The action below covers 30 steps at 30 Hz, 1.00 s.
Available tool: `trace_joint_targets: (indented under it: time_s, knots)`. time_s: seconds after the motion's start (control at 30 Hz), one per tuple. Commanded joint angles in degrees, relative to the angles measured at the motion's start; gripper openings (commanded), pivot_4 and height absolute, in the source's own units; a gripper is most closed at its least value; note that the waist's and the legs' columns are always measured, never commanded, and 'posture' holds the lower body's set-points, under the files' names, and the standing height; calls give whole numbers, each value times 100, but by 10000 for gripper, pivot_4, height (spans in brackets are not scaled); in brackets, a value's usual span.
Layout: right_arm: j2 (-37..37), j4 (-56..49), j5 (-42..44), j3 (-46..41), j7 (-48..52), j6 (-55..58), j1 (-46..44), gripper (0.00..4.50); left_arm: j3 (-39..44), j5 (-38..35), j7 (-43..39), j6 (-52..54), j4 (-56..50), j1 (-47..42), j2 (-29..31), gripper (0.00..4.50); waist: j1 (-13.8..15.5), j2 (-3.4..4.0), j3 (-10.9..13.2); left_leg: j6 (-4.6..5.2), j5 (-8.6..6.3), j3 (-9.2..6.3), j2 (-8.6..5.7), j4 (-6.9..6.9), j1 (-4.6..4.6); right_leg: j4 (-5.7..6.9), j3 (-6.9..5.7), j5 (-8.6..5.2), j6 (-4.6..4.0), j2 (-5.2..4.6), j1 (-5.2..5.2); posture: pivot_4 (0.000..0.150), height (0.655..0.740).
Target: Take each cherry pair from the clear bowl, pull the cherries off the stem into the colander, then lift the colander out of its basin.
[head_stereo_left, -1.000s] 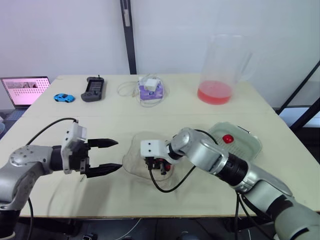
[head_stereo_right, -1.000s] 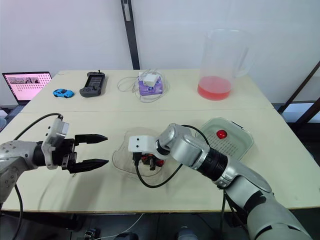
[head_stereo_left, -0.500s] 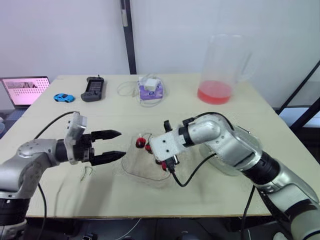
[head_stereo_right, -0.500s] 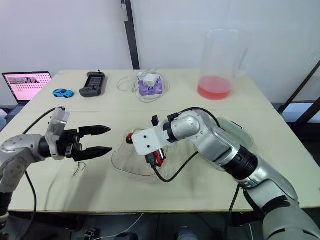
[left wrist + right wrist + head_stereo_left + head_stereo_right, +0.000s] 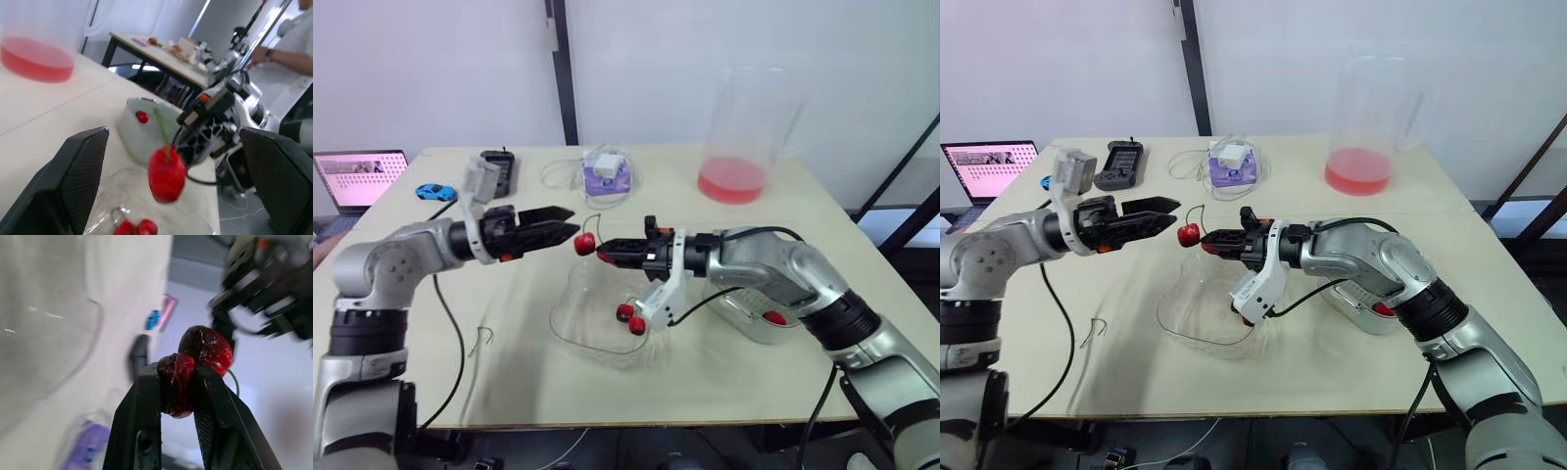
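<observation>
On the tan table (image 5: 509,392), a cherry pair (image 5: 585,242) hangs above the clear bowl (image 5: 570,323). The right gripper (image 5: 607,254) pinches one cherry. The left gripper (image 5: 572,222), fingers wide, is right by the other. Next it probably must squeeze and pull, the cherries bound for the colander (image 5: 744,323) beside the bowl.

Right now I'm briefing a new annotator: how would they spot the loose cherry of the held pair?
At the table's middle, above the clear bowl, the grippers face each other. The cherry hangs midair on a green stem at the open left gripper's tips; its twin is pinched in the right gripper, the other cherries lie in bowl or colander.
</observation>
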Motion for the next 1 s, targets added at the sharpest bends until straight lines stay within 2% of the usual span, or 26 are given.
trace_joint_targets:
  time_s: [0.03,0.17,0.47,0.53,0.6,0.8,1.0]
  knots:
    - [54,-94,-397,-262,-326,-70,-70,8321,-67,80,101,177,116,-335,-18,45000,2,0,0,0,0,0,0,0,0,0,0,0,0,0,0,1500,7332]
    - [42,-118,-547,-319,-383,-43,17,8321,-400,333,328,308,19,-655,-167,45000,17,0,0,-2,1,-1,-1,0,0,0,0,0,0,-1,1,1500,7332]
    - [-25,-186,-639,-349,-355,-154,188,8321,-451,427,488,496,55,-833,-323,45000,-3,0,0,-4,3,0,-2,-1,1,1,2,0,0,0,0,1500,7332]
    - [-14,-198,-633,-342,-329,-167,195,7831,-456,447,498,507,34,-850,-353,39709,-1,-1,0,-5,3,0,-2,-1,1,1,2,0,0,-1,1,1500,7332]
    - [-13,-201,-631,-335,-310,-182,195,7831,-462,439,501,526,19,-861,-381,31832,7,-1,0,-5,3,0,-2,0,1,1,2,0,0,-2,1,1500,7332]
    - [-25,-196,-612,-344,-286,-248,172,7831,-626,546,454,621,23,-914,-381,915,2,-1,0,-7,4,0,-3,0,0,2,2,0,0,-2,2,1500,7332]
    - [-35,-157,-535,-372,-226,-289,103,7831,-740,727,381,598,128,-1034,-370,294,1,-1,0,-7,4,0,-3,1,0,1,2,0,0,-3,2,1500,7332]
